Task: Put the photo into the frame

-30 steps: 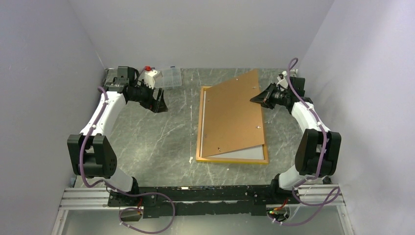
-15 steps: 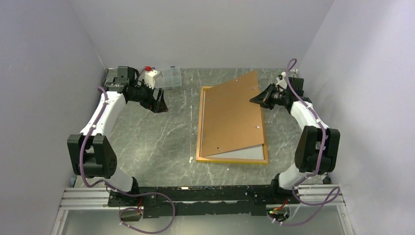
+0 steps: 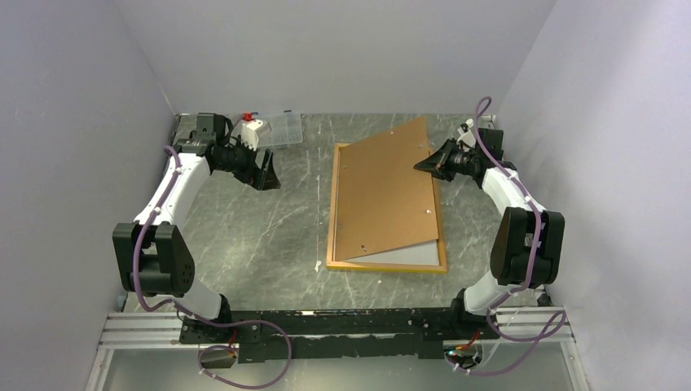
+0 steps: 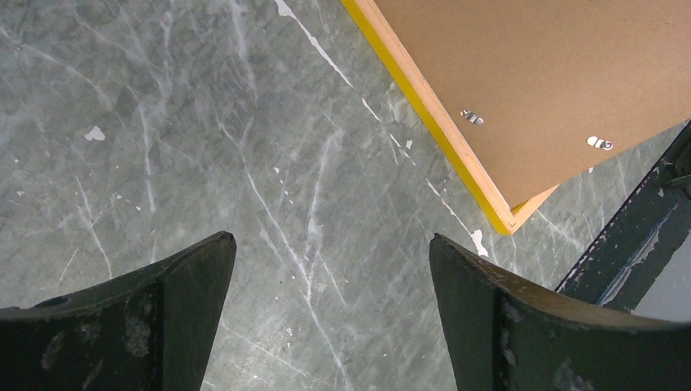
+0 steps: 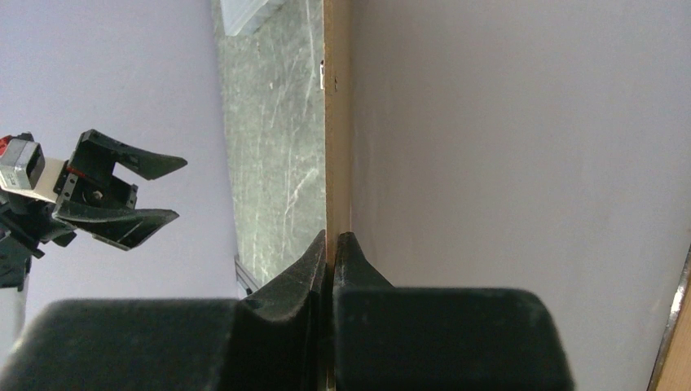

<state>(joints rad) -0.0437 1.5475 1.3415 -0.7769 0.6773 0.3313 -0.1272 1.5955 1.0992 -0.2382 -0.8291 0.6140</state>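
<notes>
At right, right gripper (image 3: pixel 422 166) pinches an edge of the backing board (image 3: pixel 383 191), tilted up over the frame (image 3: pixel 387 268); left gripper (image 3: pixel 268 174) gapes empty; pale sheet (image 3: pixel 407 256) beneath, identity unclear.

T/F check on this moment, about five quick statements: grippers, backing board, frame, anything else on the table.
1. The right gripper is clamped on the edge of the brown backing board. True.
2. The left gripper holds the frame. False: it is open and empty, over the bare table left of the frame.
3. The backing board sits square inside the frame. False: it is tilted up, with its right edge held above the frame.
4. A clear plastic box sits at the far left of the table. True.
5. The frame stands upright. False: it lies flat on the table.
</notes>
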